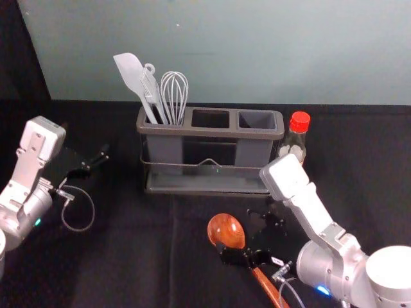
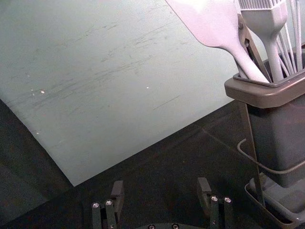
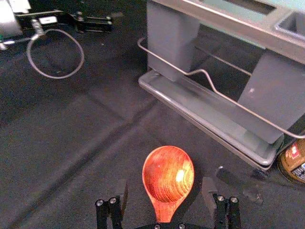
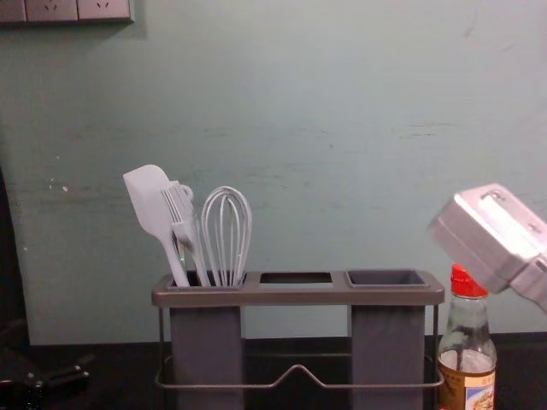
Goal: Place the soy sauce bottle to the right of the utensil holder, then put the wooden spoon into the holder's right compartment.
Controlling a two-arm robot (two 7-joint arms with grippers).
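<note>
My right gripper is open over the wooden spoon, which lies on the cloth in front of the holder. In the right wrist view the spoon's bowl shows beyond the open gripper, its neck running back between the two fingers. The soy sauce bottle, red-capped, stands upright at the right end of the utensil holder; the chest view also shows the bottle there. The holder's right compartment holds nothing visible. My left gripper is parked at the left; its own wrist view shows the gripper open.
A white spatula, a brush and a whisk stand in the holder's left compartment. Behind the holder rises a pale green wall. Black cloth covers the table. The right arm's forearm passes in front of the bottle.
</note>
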